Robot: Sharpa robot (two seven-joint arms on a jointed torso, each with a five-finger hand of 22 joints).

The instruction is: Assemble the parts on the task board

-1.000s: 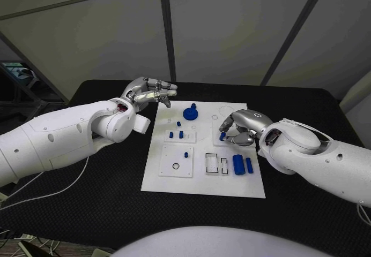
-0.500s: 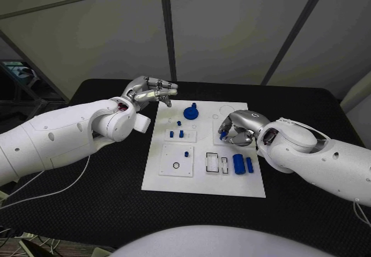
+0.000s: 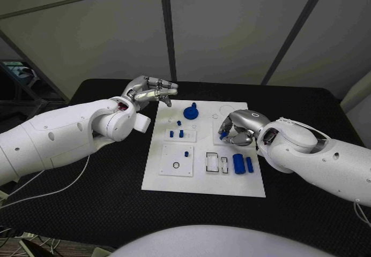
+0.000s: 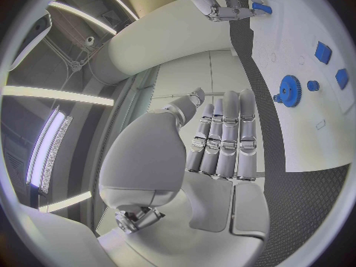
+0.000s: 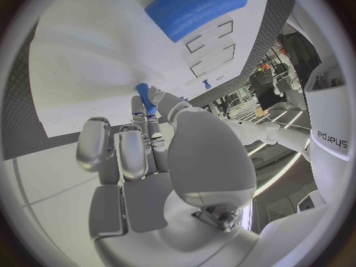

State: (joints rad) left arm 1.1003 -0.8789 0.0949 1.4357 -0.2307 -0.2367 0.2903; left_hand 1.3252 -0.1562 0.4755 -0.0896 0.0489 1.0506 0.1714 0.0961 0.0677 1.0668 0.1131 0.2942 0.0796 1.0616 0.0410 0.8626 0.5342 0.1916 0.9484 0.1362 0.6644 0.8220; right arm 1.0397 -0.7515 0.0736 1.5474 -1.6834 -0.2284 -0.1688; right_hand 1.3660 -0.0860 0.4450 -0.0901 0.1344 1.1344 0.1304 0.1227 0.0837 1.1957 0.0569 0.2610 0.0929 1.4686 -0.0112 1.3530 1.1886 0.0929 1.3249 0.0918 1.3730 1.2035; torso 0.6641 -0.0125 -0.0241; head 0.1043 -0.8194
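While I compare this moment with the pictures from a second ago, I see very little has shifted. My right hand (image 3: pixel 238 130) still sits over the right half of the task board (image 3: pixel 202 184), and it has edged only slightly toward the blue gear (image 3: pixel 190 112). It pinches a small blue peg (image 5: pixel 145 98) between thumb and fingertips, the other fingers curled beside it; the wrist view shows the peg's tip down at the white plate, though I cannot tell whether it stands in a hole. I judge this to be the grasping of the peg, so progress now is a matter of a firm grip, not travel.

My left hand (image 3: pixel 151 90) has stayed where it was, hovering just off the board's far left corner over the black surface (image 3: pixel 93 214), fingers straight and pressed together side by side, holding nothing.

Nearer me than the gear, two small blue pegs (image 3: pixel 176 134) stand in their block, and two blue bars (image 3: pixel 243 163) lie beside the empty rectangular slots (image 3: pixel 216 162). Those still wait, so I judge most of the assembly remains ahead.
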